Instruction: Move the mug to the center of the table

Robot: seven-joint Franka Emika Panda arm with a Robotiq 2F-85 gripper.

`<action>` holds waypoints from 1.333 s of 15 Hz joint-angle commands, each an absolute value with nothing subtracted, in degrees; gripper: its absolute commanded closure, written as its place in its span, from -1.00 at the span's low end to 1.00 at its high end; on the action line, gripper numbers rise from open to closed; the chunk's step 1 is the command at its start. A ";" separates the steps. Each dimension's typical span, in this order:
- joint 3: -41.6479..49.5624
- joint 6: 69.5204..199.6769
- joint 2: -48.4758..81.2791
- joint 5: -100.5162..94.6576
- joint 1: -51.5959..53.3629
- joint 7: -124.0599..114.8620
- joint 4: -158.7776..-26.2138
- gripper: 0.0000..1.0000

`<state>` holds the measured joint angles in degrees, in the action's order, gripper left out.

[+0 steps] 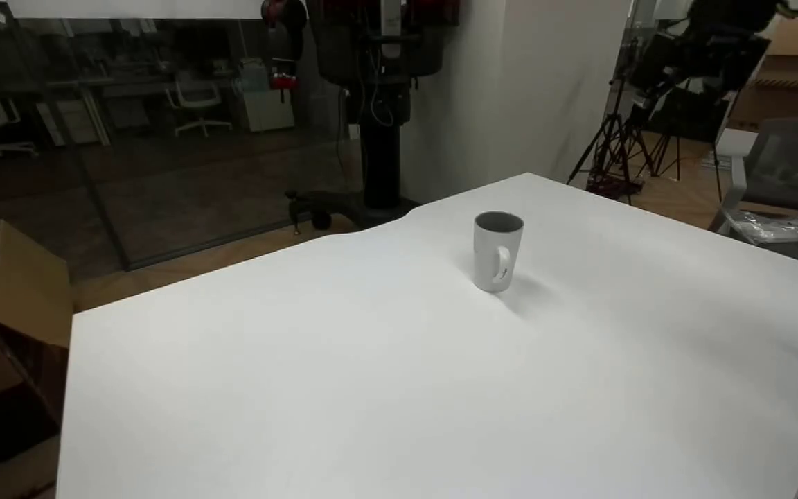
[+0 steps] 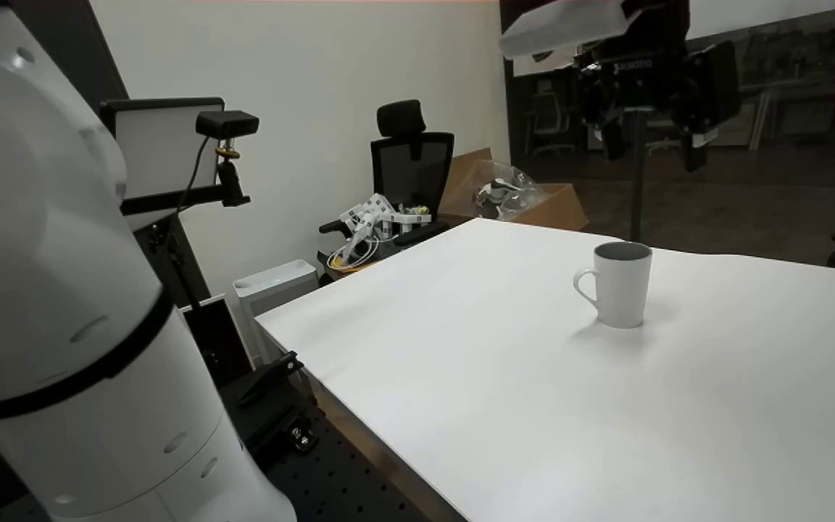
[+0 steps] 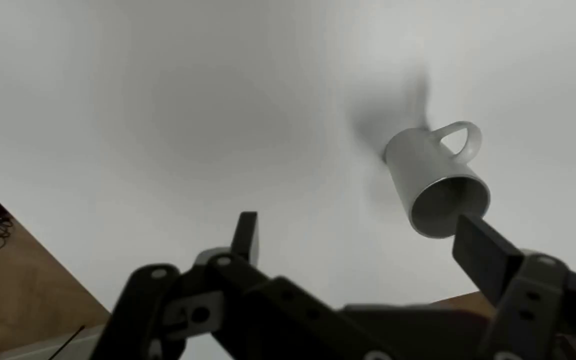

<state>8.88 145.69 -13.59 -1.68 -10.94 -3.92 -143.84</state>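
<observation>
The mug [image 1: 495, 251] is pale grey with a darker inside and stands upright on the white table [image 1: 288, 374]. In an exterior view the mug [image 2: 623, 293] has its handle to the left, with the table [image 2: 446, 341] around it. My gripper [image 2: 653, 148] hangs in the air above the mug, fingers apart and empty. In the wrist view the mug [image 3: 415, 160] lies right of the middle, mouth towards me. There the gripper [image 3: 354, 217] is open; its right fingertip overlaps the mug's rim in the picture. The mug's middle is outside the space between the fingers.
The white arm [image 2: 91, 290] fills the left of an exterior view. Cardboard boxes [image 1: 32, 284] and a black chair [image 2: 412, 167] stand beyond the table's edges. A dark mechanism [image 1: 704, 62] shows at the top right; it is my gripper.
</observation>
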 commanded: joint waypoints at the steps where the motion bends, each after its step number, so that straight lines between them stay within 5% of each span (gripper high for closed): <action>1: 8.62 147.04 -12.08 -2.20 -11.09 -4.48 -143.45 -1.00; 9: 6.58 167.12 -4.96 -14.56 -13.94 -10.40 -141.63 -1.00; 15: 6.57 149.99 2.24 -7.93 -9.18 -7.81 -133.84 -1.00; 20: 7.13 151.46 1.96 -6.75 -8.70 -6.39 -135.18 -1.00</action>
